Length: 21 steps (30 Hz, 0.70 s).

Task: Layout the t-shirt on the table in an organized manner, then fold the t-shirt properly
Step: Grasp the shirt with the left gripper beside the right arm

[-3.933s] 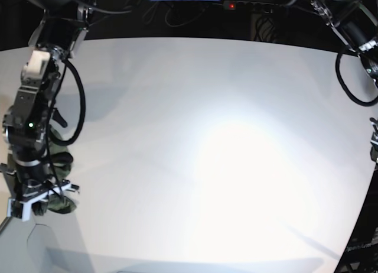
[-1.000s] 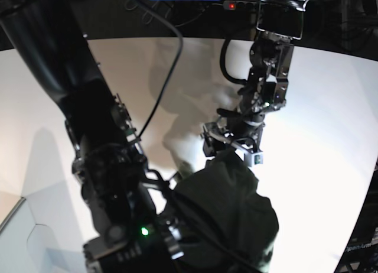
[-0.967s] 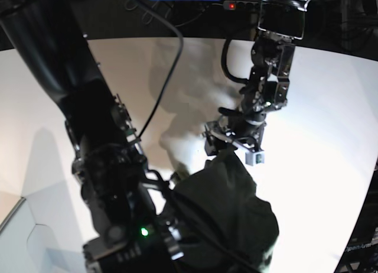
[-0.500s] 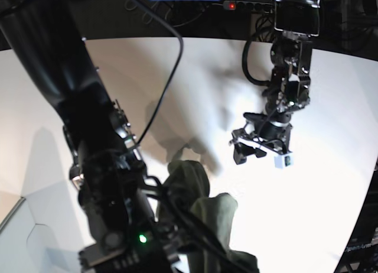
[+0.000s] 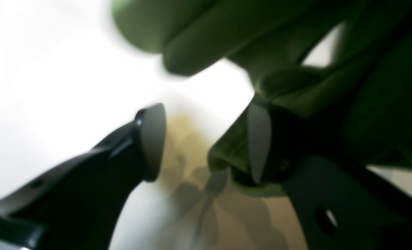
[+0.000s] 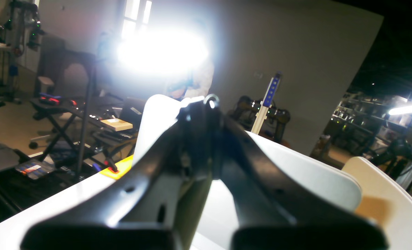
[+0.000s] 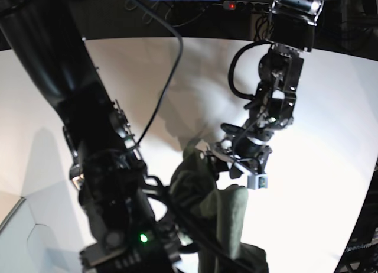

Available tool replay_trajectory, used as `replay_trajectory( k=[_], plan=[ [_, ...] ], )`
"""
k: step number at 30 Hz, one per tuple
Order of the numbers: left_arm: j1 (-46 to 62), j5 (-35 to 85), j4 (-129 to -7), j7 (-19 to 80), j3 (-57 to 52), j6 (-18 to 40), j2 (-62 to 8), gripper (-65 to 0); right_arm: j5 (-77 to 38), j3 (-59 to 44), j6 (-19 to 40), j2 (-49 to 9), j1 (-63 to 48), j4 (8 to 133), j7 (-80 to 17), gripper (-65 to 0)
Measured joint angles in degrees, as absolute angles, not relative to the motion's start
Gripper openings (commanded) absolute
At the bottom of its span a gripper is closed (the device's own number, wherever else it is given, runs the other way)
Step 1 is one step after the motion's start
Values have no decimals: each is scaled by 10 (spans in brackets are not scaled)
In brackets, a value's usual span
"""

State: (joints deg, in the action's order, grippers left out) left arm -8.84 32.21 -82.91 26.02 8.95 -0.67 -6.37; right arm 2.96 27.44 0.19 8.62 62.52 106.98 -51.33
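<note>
So we've got the t-shirt (image 7: 207, 196) bunched in a tall, upright heap over the worktop (image 7: 331, 119), low beside the right arm. Our left claw (image 7: 236, 163), fingers spread, is right at the shirt's top edge, closest to it. The right claw (image 6: 206, 104) is pinched together on the shirt; no readable labels anywhere.

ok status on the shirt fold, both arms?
Left gripper open, closing in on the t-shirt, fabric against one finger. Right gripper shut, raised; cloth visible in its jaws. Shirt bunched, hanging over the table, not laid out.
</note>
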Motion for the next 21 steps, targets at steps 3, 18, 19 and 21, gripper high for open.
replay_trajectory(
  k=[3,18,19,21],
  plan=[
    [-101,324,-828,263,121,-4,-63,-280,30,275,2,86,625,1070,-514,-650],
    [-124,322,-755,172,228,-4,-52,-280,30,275,2,86,630,1070,-512,-650],
    [-124,322,-754,173,232,-4,-54,-280,30,275,2,86,630,1068,-512,-650],
    [-123,322,-754,166,233,-4,-54,-280,30,275,2,86,630,1061,-512,-650]
  ],
)
